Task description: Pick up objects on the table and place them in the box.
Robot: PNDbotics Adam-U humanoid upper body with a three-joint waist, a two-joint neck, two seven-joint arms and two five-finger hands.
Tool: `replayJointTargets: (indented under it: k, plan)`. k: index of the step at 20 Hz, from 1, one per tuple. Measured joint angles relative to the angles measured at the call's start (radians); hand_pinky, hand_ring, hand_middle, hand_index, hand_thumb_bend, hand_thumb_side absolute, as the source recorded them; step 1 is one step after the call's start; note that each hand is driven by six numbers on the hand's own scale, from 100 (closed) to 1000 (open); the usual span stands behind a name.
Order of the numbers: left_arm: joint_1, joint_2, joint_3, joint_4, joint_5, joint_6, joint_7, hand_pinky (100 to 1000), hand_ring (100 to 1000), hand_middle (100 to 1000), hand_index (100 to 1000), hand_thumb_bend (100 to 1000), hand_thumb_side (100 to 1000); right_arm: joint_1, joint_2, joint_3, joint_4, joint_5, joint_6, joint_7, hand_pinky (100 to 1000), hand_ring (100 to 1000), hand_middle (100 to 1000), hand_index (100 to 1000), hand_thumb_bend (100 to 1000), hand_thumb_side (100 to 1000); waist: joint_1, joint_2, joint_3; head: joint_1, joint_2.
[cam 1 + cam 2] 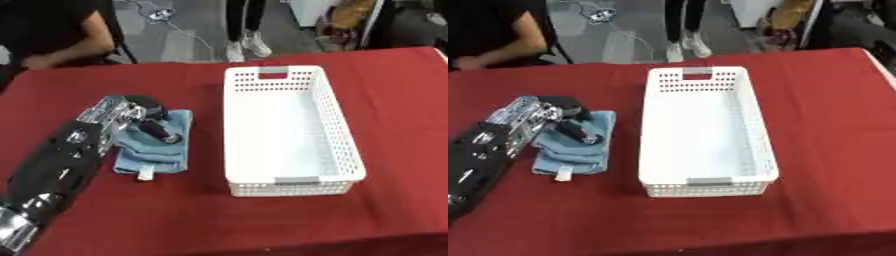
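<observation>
Nothing is held in the white box [292, 131]. Beside it, a blue cloth [157, 145] is touched by the left robot hand [144, 120]; bare red tabletop [402, 115] is seen rightward.

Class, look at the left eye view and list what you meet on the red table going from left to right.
Left hand → blue cloth, which the hand rests on → white basket, with nothing visible inside. The right hand does not show.
</observation>
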Motion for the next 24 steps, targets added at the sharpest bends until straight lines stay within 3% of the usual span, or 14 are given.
replayJointTargets:
  k: [2, 3, 4, 5, 6, 7, 8, 9, 10, 11, 12, 19, 20, 24]
  plan:
    - [0.001, -0.005, 0.0, 0.009, 0.002, 0.004, 0.036, 422, 410, 593, 727, 422, 600, 0.0, 0.0, 0.0, 0.0, 0.0, 0.0, 0.0, 816, 944, 888, 1000, 100, 913, -0.001, 0.0, 0.0, 0.0, 0.0]
    - [-0.001, -0.008, 0.0, 0.014, 0.002, 0.004, 0.046, 393, 399, 587, 722, 411, 584, 0.0, 0.0, 0.0, 0.0, 0.0, 0.0, 0.0, 816, 944, 888, 1000, 100, 913, -0.002, 0.0, 0.0, 0.0, 0.0]
    - [-0.005, -0.009, 0.0, 0.021, 0.002, 0.004, 0.05, 244, 327, 541, 671, 347, 451, 0.0, 0.0, 0.0, 0.0, 0.0, 0.0, 0.0, 816, 944, 888, 1000, 100, 913, -0.002, 0.0, 0.0, 0.0, 0.0]
    - [-0.01, -0.013, 0.0, 0.029, 0.001, 0.005, 0.05, 213, 308, 528, 655, 331, 407, 0.0, 0.0, 0.0, 0.0, 0.0, 0.0, 0.0, 816, 944, 888, 1000, 100, 913, -0.002, 0.0, -0.001, 0.0, 0.0]
    - [-0.016, -0.018, 0.0, 0.037, -0.001, 0.009, 0.047, 100, 240, 484, 592, 300, 262, 0.0, 0.0, 0.0, 0.0, 0.0, 0.0, 0.0, 816, 944, 888, 1000, 100, 913, -0.002, 0.0, -0.001, 0.001, 0.0]
    - [-0.022, -0.022, 0.0, 0.046, -0.004, 0.013, 0.041, 108, 248, 489, 599, 301, 279, -0.001, 0.0, 0.0, 0.0, 0.0, 0.0, -0.001, 816, 944, 888, 1000, 100, 913, -0.002, -0.001, -0.001, 0.001, 0.0]
    - [-0.029, -0.026, 0.0, 0.054, -0.009, 0.017, 0.032, 100, 170, 431, 511, 256, 197, -0.001, 0.0, 0.0, 0.0, 0.0, 0.0, -0.001, 816, 944, 888, 1000, 100, 913, -0.002, -0.001, -0.001, 0.001, 0.0]
    - [-0.035, -0.03, 0.0, 0.062, -0.014, 0.02, 0.022, 100, 170, 431, 511, 256, 197, -0.002, 0.001, 0.0, 0.0, 0.0, 0.001, -0.001, 816, 944, 888, 1000, 100, 913, -0.002, -0.001, -0.002, 0.001, 0.0]
    - [-0.042, -0.034, 0.0, 0.069, -0.02, 0.023, 0.012, 100, 116, 382, 423, 172, 185, -0.003, 0.001, 0.0, 0.0, -0.001, 0.001, -0.002, 816, 944, 888, 1000, 100, 913, -0.002, -0.001, -0.003, 0.001, 0.0]
    - [-0.048, -0.038, 0.0, 0.076, -0.025, 0.027, 0.003, 100, 116, 382, 423, 172, 185, -0.003, 0.001, 0.0, 0.0, -0.001, 0.002, -0.002, 816, 944, 888, 1000, 100, 913, -0.002, -0.001, -0.004, 0.001, 0.0]
    - [-0.053, -0.041, 0.001, 0.084, -0.028, 0.029, -0.006, 100, 100, 358, 359, 100, 186, -0.003, 0.001, 0.0, 0.0, -0.002, 0.002, -0.003, 816, 944, 888, 1000, 100, 913, -0.002, -0.001, -0.005, 0.001, 0.0]
    - [-0.068, -0.048, 0.009, 0.101, -0.028, 0.045, -0.03, 100, 100, 276, 254, 100, 212, -0.004, 0.001, -0.001, -0.001, -0.007, 0.004, -0.005, 816, 944, 888, 1000, 100, 914, -0.001, -0.002, -0.007, 0.001, 0.0]
    - [-0.068, -0.048, 0.011, 0.102, -0.027, 0.046, -0.029, 100, 100, 215, 241, 100, 231, -0.004, 0.001, -0.002, -0.001, -0.007, 0.004, -0.005, 816, 944, 888, 1000, 100, 914, -0.001, -0.002, -0.007, 0.001, 0.0]
    - [-0.067, -0.048, 0.015, 0.102, -0.018, 0.053, -0.003, 100, 100, 131, 207, 100, 246, -0.004, 0.001, -0.006, -0.004, -0.007, 0.004, -0.006, 816, 944, 888, 1000, 100, 915, -0.001, -0.002, -0.007, 0.001, 0.0]
